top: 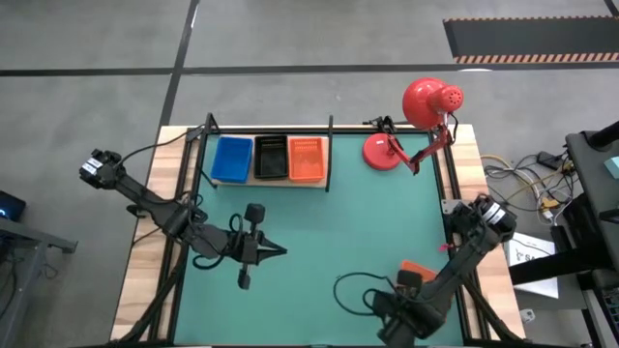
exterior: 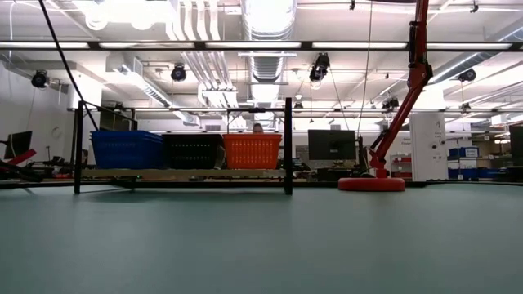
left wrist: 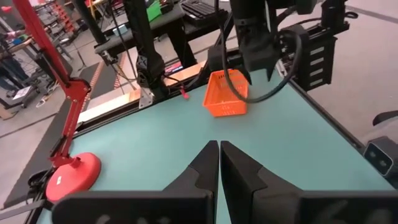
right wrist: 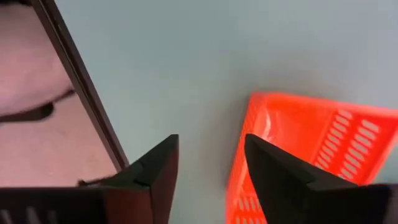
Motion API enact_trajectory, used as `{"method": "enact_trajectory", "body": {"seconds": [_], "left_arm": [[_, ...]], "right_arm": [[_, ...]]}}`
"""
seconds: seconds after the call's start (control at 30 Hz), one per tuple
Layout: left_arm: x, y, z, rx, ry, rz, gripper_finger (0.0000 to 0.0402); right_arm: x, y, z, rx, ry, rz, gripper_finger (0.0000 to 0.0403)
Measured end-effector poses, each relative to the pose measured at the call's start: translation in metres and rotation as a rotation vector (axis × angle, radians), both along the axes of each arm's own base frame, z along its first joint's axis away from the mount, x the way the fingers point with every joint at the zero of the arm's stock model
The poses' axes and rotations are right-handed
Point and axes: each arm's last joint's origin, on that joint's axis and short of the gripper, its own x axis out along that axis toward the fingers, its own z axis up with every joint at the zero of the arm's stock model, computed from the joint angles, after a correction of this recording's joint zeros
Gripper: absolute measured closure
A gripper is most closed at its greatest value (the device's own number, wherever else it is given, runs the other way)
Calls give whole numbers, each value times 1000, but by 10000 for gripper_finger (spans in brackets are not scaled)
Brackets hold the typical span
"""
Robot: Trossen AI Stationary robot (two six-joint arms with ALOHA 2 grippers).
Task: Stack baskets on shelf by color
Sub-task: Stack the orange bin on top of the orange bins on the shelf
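Shelf [top: 263, 183], desk far edge: blue [top: 232, 159], black [top: 270, 159], orange basket [top: 306, 159] abreast | loose orange basket [top: 418, 269] near right edge, under right gripper [right wrist: 208, 168], released | left gripper [top: 280, 250] clenched, mid-desk, empty.

Left gripper [top: 279, 250] closed, hovering mid-table, right gripper [right wrist: 208, 165] parted, low at near-right corner

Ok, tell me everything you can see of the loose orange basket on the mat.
The loose orange basket is a small rectangular plastic tray with slotted mesh sides. It rests on the green mat near the right edge, apart from the shelf. The right gripper hovers open just above its rim, not touching.
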Motion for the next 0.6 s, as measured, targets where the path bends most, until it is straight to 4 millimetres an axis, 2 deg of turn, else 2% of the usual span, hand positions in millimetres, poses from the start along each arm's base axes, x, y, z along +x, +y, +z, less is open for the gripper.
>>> {"method": "enact_trajectory", "body": {"seconds": [0.17, 0.33, 0.43, 0.6], "left_arm": [[0, 1, -3, 11, 7, 0, 402], [-1, 1, -4, 62, 12, -15, 402], [-1, 1, -4, 69, 10, -17, 402], [-8, 0, -5, 85, 44, -33, 402]], "right_arm": [[-19, 12, -3, -26, 24, 19, 209], [-41, 26, -3, -64, 15, 34, 213], [-51, 26, -6, -154, -23, 7, 222], [-54, 23, -23, -225, -92, 7, 237]]}}
